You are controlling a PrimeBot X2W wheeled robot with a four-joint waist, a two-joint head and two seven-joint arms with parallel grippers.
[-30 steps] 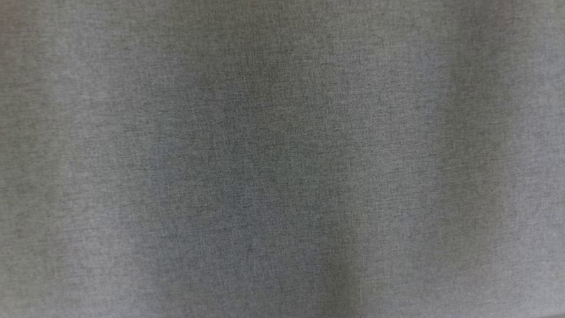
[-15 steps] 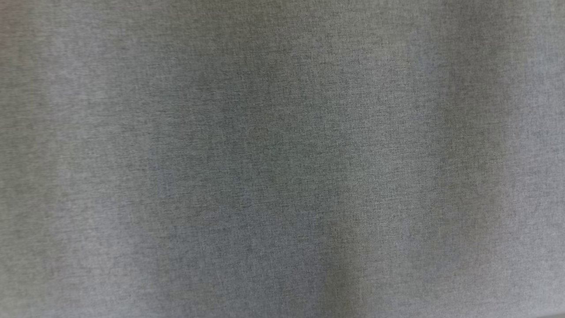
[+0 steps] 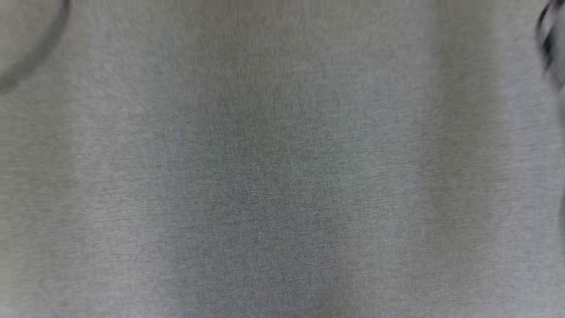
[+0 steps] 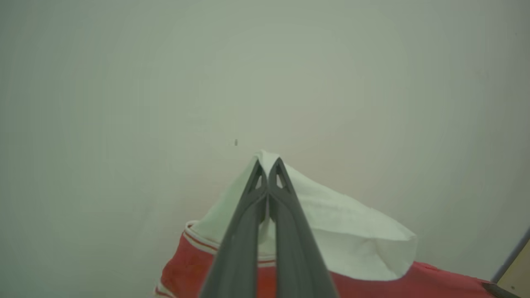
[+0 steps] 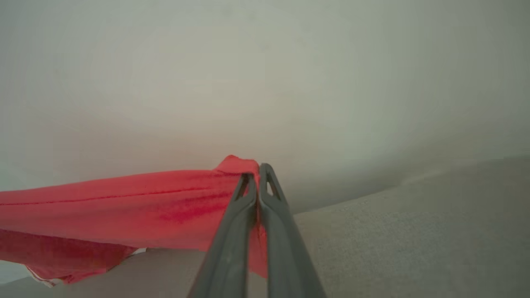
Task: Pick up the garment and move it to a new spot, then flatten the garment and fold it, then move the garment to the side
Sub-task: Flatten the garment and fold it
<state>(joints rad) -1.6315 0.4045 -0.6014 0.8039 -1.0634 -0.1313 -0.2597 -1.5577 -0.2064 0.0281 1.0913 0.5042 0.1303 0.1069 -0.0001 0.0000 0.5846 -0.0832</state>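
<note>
The garment (image 4: 364, 240) is red with a white part and white stripes at a hem. In the left wrist view my left gripper (image 4: 268, 163) is shut on a white corner of it, which hangs lifted in front of a pale wall. In the right wrist view my right gripper (image 5: 256, 171) is shut on a red edge of the garment (image 5: 124, 203), and the cloth stretches away to the left above a grey fabric surface (image 5: 414, 240). The head view shows blurred grey fabric (image 3: 282, 176) up close.
A dark curved line (image 3: 48, 44) crosses the head view's top left corner and a dark blurred shape (image 3: 547, 39) sits at its right edge. A tan panel edge (image 4: 515, 273) shows at the left wrist view's lower right corner.
The head view has shifted and blurred; a dark curve at top left and a dark shape at the right edge have come into it.
</note>
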